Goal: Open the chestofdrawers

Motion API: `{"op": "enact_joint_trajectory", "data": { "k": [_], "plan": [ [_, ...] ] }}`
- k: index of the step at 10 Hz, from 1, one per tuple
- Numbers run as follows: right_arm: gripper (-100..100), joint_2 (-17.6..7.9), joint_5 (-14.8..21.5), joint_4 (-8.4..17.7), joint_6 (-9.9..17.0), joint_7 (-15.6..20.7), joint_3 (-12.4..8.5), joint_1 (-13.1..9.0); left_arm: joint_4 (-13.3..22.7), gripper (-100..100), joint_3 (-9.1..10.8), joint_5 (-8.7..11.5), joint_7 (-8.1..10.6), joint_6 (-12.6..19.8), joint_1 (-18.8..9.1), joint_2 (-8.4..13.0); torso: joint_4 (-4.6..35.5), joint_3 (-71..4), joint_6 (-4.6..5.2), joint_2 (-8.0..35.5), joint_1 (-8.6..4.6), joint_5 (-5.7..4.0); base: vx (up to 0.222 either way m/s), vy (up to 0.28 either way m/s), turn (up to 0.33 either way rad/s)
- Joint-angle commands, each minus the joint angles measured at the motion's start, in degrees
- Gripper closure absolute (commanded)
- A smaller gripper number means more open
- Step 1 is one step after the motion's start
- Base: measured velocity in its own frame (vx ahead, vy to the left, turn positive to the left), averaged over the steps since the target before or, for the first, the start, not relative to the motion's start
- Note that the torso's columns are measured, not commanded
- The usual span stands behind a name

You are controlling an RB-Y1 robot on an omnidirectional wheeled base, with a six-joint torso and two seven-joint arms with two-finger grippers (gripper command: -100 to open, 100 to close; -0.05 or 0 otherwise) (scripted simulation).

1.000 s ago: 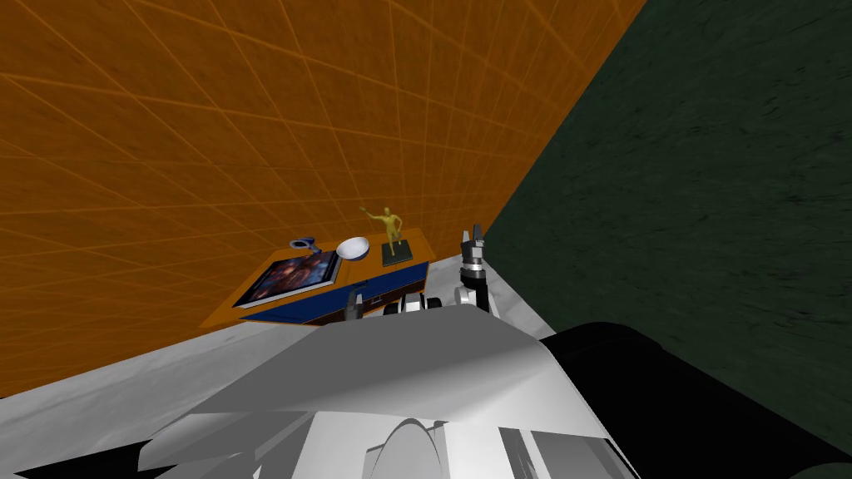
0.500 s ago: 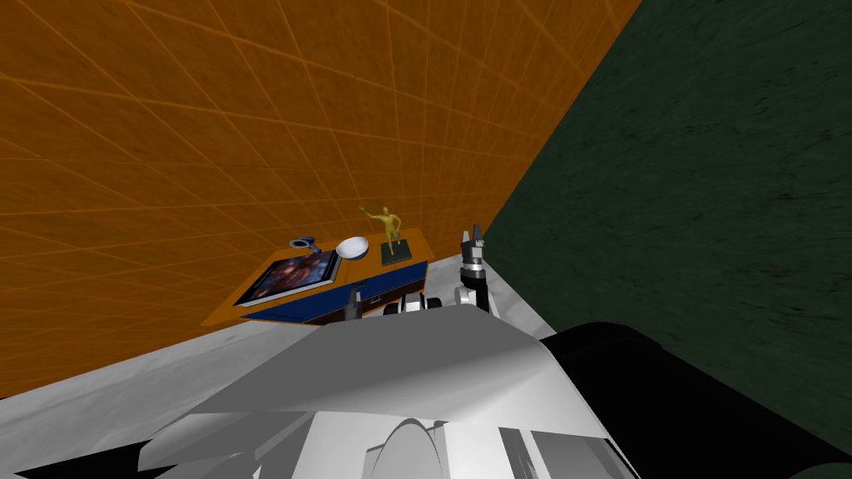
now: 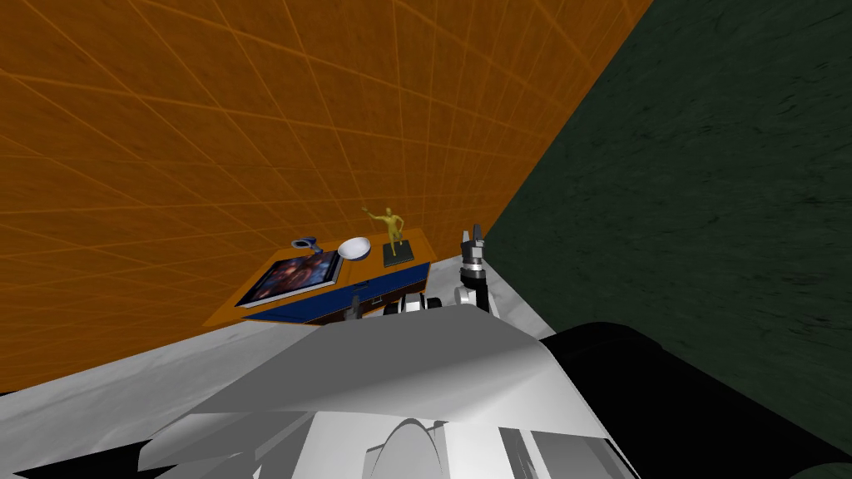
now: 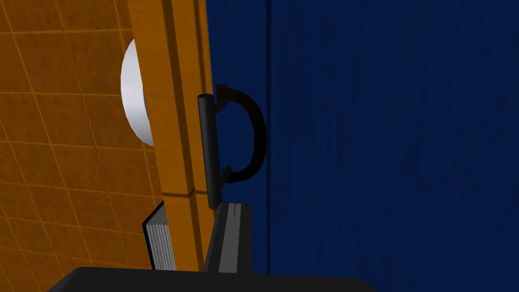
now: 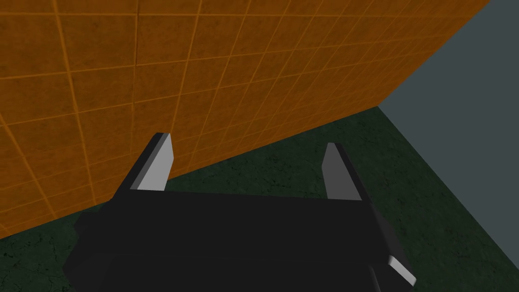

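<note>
Just ahead of the left pincer, pressed together, stands the black handle on the blue drawer front.

Light: we see it even and soft — no glare.
Walls: the orange wall bright, the green wall dim.
Edges: lines splay.
</note>
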Motion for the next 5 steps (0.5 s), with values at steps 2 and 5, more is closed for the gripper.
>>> {"op": "enact_joint_trajectory", "data": {
  "k": [2, 5],
  "plan": [
    [0, 0.00, 0.00, 0.00, 0.00, 0.00, 0.00, 0.00, -1.77, -100, -0.10, 0.00, 0.20, 1.59, 0.47, 4.88, -0.01, -0.03, 0.00, -0.04, 0.04, 0.02, -0.005, -0.009, 0.001],
    [0, 0.00, 0.00, 0.00, 0.00, 0.00, 0.00, 0.00, -3.08, -100, -0.13, 0.12, 0.42, 3.47, 0.41, 8.37, -0.02, -0.06, 0.00, -0.09, 0.04, 0.02, -0.008, -0.014, 0.002]
  ]
}}
